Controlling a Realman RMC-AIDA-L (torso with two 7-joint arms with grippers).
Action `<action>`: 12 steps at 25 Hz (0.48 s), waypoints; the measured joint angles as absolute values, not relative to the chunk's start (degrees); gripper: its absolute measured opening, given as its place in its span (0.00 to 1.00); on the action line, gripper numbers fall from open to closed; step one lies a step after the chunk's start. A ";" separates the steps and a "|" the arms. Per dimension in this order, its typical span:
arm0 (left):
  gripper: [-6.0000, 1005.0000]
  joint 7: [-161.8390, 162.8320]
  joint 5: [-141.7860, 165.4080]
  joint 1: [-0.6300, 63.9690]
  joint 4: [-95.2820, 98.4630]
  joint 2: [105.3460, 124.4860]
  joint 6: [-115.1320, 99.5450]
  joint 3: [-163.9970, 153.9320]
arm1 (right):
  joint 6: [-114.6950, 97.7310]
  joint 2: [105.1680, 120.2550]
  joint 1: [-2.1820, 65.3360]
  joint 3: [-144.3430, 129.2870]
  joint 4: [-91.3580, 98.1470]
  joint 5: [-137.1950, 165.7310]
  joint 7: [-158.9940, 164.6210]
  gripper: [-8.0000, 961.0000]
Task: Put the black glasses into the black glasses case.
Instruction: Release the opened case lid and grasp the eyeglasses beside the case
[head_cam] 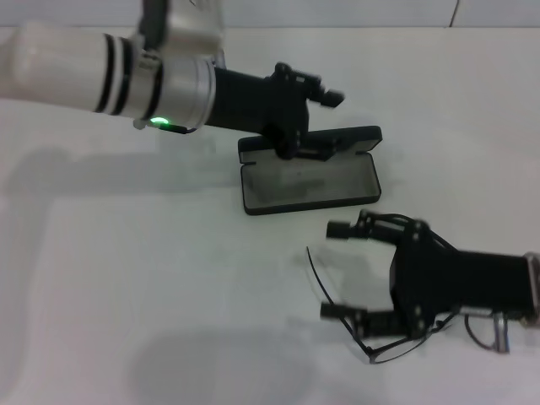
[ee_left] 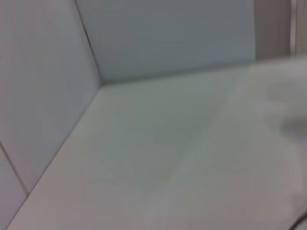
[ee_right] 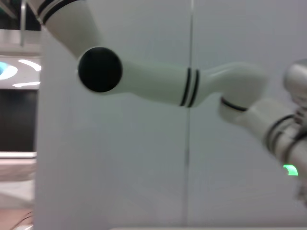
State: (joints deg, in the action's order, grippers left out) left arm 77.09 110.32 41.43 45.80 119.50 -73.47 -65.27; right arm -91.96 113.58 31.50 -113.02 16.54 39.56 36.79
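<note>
The black glasses case (head_cam: 309,184) lies open on the white table (head_cam: 126,278) at centre back, with its grey lining up and its lid standing behind. My left gripper (head_cam: 309,124) is above the case, partly open and still opening. The black glasses (head_cam: 392,353) lie on the table at the front right, one temple arm curving toward the case. My right gripper (head_cam: 335,271) is open well above them. Neither wrist view shows the case or the glasses.
The left forearm (head_cam: 101,63) reaches in from the back left over the table. The right wrist view shows the left arm (ee_right: 158,86) against a pale wall. The left wrist view shows only bare table (ee_left: 158,158) and wall panels.
</note>
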 joint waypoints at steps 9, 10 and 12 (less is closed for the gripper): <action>0.72 77.34 87.63 27.93 45.05 119.29 -87.36 -59.89 | -86.84 104.59 29.44 -102.09 37.89 54.19 55.17 0.88; 0.76 77.28 86.62 26.54 44.83 119.41 -87.78 -59.91 | -85.13 103.03 29.44 -100.37 44.36 59.77 61.15 0.88; 0.81 76.35 84.72 24.19 43.64 119.56 -88.59 -60.00 | -84.19 102.01 29.36 -94.41 57.76 75.61 75.49 0.88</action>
State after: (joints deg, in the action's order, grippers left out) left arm 76.35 84.72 24.19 43.64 119.56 -88.59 -60.00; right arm -84.19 102.01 29.36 -94.41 57.76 75.61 75.49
